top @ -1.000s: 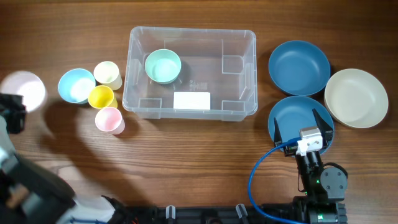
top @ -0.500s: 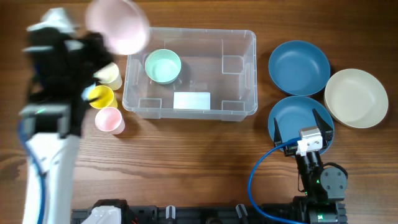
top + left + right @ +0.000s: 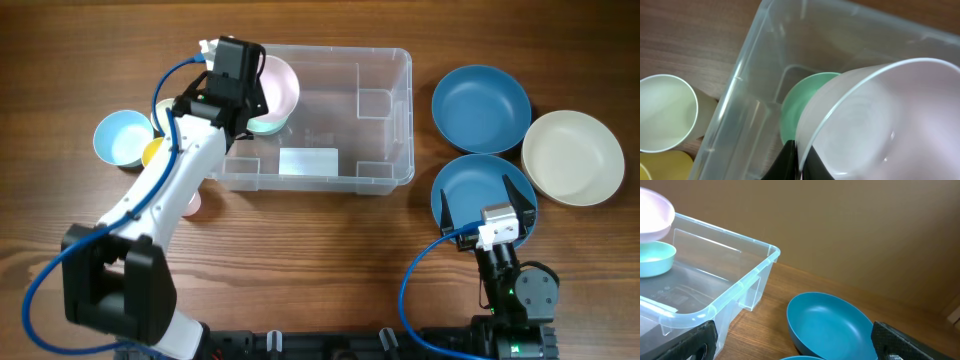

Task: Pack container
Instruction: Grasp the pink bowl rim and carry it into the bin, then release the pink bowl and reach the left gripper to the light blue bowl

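- left pincer (image 3: pixel 799 161) clamped on the pink bowl (image 3: pixel 880 125) at its rim; the container (image 3: pixel 385 130) sits on the surface just beneath it; green bowl (image 3: pixel 800 100) under the pink one
- right pincer (image 3: pixel 482 192) spread wide, empty, above a blue bowl (image 3: pixel 470 175)

Wooden table (image 3: pixel 300 260) bearing container (image 3: pixel 385 60), big bowls (image 3: pixel 480 105), small cups (image 3: pixel 665 112).

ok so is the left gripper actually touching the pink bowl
Touching. The left wrist view shows the left gripper closed on the rim of the pink bowl, with its dark fingers pressed on both sides of the rim.
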`<state>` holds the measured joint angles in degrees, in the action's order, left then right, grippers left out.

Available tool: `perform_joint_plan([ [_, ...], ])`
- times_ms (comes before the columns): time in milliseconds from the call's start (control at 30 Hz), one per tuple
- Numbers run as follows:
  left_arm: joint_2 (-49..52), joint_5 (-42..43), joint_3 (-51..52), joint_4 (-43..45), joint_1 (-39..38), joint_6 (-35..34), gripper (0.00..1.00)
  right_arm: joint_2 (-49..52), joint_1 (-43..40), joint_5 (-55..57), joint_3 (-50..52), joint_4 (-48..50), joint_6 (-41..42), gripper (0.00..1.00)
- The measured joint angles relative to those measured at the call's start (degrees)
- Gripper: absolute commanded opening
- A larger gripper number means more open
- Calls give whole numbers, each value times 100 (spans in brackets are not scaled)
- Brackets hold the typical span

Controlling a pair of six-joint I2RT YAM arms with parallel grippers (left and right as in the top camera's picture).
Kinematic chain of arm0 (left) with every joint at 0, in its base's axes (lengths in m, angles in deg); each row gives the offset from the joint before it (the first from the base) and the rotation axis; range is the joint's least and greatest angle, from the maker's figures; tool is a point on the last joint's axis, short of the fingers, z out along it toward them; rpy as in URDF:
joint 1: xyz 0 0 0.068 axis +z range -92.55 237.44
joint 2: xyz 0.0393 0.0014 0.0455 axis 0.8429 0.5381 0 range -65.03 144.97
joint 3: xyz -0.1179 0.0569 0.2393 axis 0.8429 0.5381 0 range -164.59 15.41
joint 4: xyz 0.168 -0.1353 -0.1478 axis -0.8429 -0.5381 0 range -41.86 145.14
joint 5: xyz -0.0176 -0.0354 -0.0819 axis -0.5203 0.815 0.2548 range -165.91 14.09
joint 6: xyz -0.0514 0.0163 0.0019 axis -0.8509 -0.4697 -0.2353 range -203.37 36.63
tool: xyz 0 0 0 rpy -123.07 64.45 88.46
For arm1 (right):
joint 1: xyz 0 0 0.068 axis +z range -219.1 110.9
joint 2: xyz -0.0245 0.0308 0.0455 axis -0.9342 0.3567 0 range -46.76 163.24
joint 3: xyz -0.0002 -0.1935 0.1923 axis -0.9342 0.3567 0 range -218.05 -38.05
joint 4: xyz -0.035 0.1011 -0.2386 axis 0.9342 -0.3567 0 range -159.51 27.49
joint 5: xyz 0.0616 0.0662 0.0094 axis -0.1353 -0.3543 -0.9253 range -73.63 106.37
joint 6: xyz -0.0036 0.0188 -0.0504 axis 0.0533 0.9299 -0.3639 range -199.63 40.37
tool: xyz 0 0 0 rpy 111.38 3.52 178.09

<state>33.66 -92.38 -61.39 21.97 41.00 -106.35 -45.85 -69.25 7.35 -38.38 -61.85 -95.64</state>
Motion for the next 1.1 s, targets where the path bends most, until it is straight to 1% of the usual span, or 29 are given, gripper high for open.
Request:
perform_joint_plan([
  [67, 96, 0, 0, -2, 55, 7, 16, 0, 0, 0, 0, 0, 0, 100],
  [100, 149, -2, 0, 0, 79, 2, 19, 0, 0, 0, 0, 0, 0, 100],
  [133, 177, -2, 0, 0, 87, -15, 34, 0, 0, 0, 0, 0, 0, 100],
  [167, 190, 0, 0, 0, 87, -7, 38, 0, 0, 0, 0, 0, 0, 100],
  [200, 190, 0, 0, 2, 87, 0, 41, 0, 0, 0, 0, 0, 0, 100],
  [233, 190, 2, 0, 11, 87, -7, 43, 0, 0, 0, 0, 0, 0, 100],
  [300, 190, -2, 0, 57, 87, -15, 43, 0, 0, 0, 0, -2, 0, 100],
  [467, 131, -2, -17, -35, 87, -17, 44, 0, 0, 0, 0, 0, 0, 100],
  [533, -44, -33, -111, -269, 94, -17, 52, 0, 0, 0, 0, -2, 0, 100],
  [633, -599, -114, -210, -645, 234, -101, 53, 0, 0, 0, 0, -2, 0, 100],
  [700, -1117, -157, -262, -922, 533, -212, 54, 0, 0, 0, 0, 0, 0, 100],
  [733, -1305, -173, -286, -1016, 682, -249, 56, 0, 0, 0, 0, 0, 0, 100],
  [800, -1775, -219, -348, -1257, 1252, -391, 56, 0, 0, 0, 0, 0, 0, 100],
  [867, -2031, -214, -387, -1458, 1790, -501, 58, 0, 0, 0, 0, 0, 0, 100],
  [967, -2109, 55, -400, -1755, 2715, -627, 61, 0, 0, 0, 0, 0, 0, 100],
  [1033, -1989, 297, -361, -1821, 3357, -835, 63, 0, 0, 0, 0, 0, 0, 100],
  [1100, -1775, 636, -236, -1827, 3829, -1054, 63, 0, 0, 0, 0, 0, 0, 100],
])
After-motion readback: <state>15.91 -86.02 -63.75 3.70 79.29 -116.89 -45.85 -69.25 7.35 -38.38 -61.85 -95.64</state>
